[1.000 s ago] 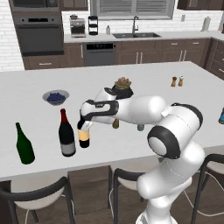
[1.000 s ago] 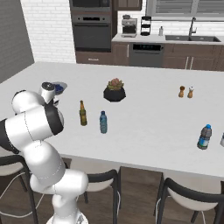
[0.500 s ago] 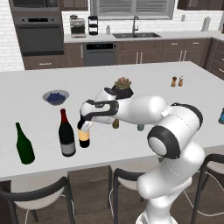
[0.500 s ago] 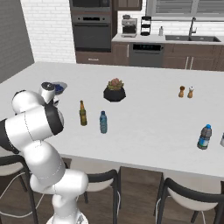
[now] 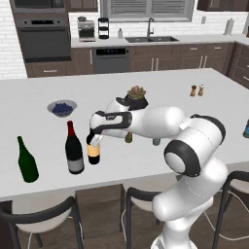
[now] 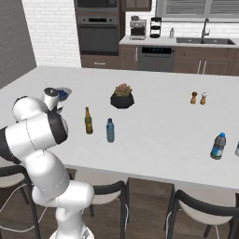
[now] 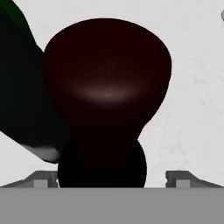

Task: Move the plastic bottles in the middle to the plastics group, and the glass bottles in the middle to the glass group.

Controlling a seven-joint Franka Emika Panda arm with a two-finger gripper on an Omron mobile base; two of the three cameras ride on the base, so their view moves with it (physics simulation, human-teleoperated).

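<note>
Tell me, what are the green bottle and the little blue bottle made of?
The green bottle looks like dark, shiny glass, with a wine-bottle shape and a long neck. The small blue bottle looks like see-through plastic with a dark cap, though that is only a guess.

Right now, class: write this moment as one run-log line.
gripper: open, astride neck of black wine bottle | bottle: upright on counter, beside red-topped bottle | green bottle: further left | olive-brown bottle, blue bottle: mid-counter
</note>
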